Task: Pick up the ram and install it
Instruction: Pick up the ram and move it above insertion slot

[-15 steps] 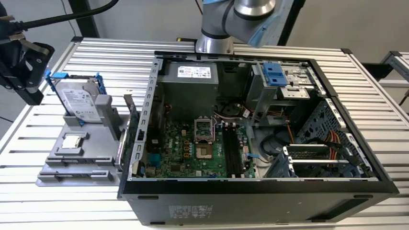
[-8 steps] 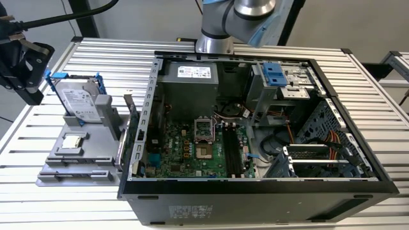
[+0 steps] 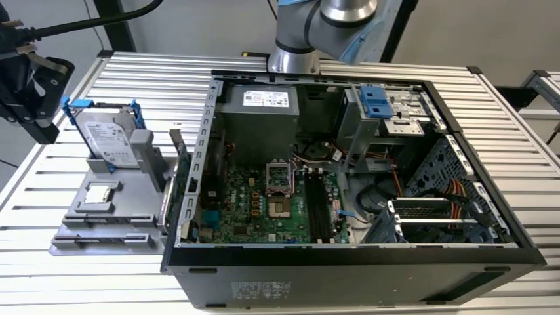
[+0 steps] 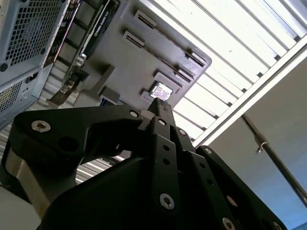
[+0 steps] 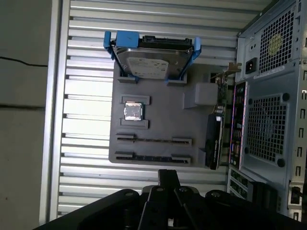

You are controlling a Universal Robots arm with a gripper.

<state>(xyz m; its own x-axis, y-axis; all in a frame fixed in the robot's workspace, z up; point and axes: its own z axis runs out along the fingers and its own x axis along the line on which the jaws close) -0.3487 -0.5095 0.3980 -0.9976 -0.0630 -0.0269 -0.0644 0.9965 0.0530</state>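
Observation:
The grey parts holder (image 5: 158, 125) lies on the slatted table beside the open computer case (image 3: 350, 262). Two long slots cross the holder's near part, each with a thin dark strip seen edge-on; the ram (image 5: 152, 157) looks to be standing in them, though its green face is hidden. My gripper (image 5: 169, 175) hovers high above the holder's slotted part, fingers together and holding nothing. In the second wrist view the gripper (image 4: 160, 103) tip lines up with the silver processor chip (image 4: 162, 89). In the exterior view the gripper (image 3: 46, 128) hangs at the far left.
On the holder a hard drive (image 5: 153, 60) in a blue bracket leans at the far end, and an expansion card (image 5: 214, 143) stands on edge next to the case. Inside the case the motherboard (image 3: 262, 207) lies exposed, with dark memory slots (image 3: 319, 210) beside the processor socket.

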